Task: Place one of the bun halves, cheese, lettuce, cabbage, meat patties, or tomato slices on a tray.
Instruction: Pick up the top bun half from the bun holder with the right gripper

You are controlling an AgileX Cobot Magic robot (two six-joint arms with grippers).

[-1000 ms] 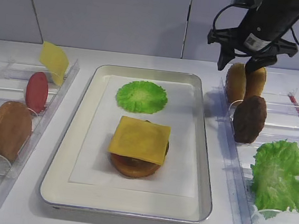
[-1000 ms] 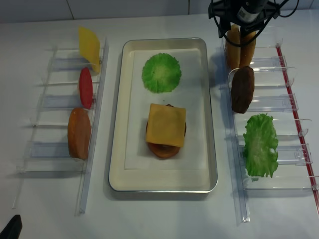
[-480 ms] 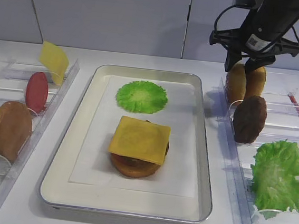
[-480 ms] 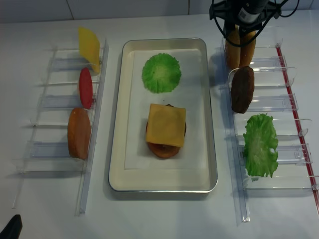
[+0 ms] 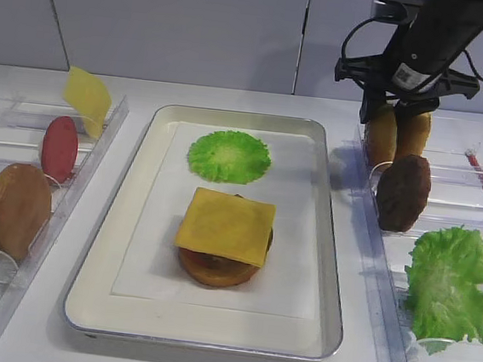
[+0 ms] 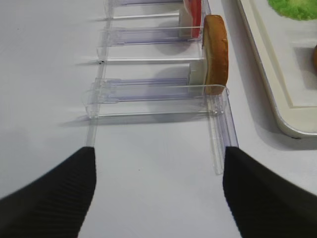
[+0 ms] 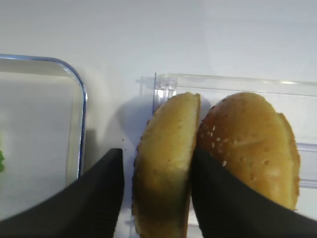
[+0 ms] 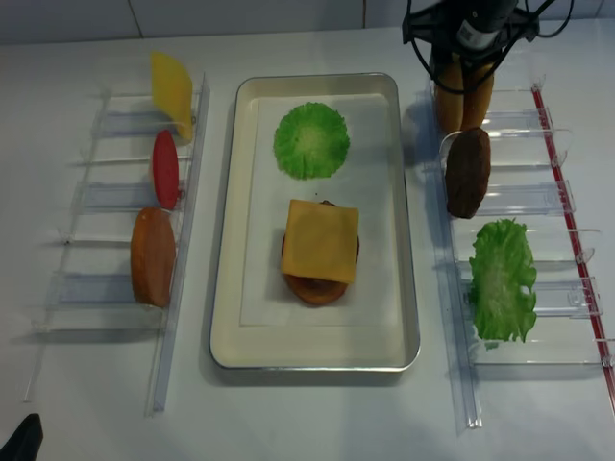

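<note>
On the silver tray (image 5: pixel 336 267) lie the green cabbage (image 5: pixel 228 156) and a stack topped with cheese (image 5: pixel 224 224). In the right rack two bun halves stand on edge: a plain golden one (image 7: pixel 163 163) and the sesame-seeded one (image 7: pixel 247 144) beside it. My right gripper (image 7: pixel 156 163) is shut on the plain half, with one finger wedged between the two buns. Lower in that rack stand a meat patty (image 5: pixel 403 192) and the lettuce (image 5: pixel 452 283). The left rack holds a cheese slice (image 5: pixel 87 98) and a tomato slice (image 5: pixel 59 148). My left gripper (image 6: pixel 158 153) hangs open over bare table.
A flat orange-brown disc (image 5: pixel 14 209) stands at the front of the clear left rack (image 6: pixel 148 89). The clear right rack (image 5: pixel 481 183) has a red strip along its outer side. The tray's white paper is bare in front of the stack.
The right gripper's jaws have closed in slightly onto the plain bun half. The left arm and all other food have stayed put.
</note>
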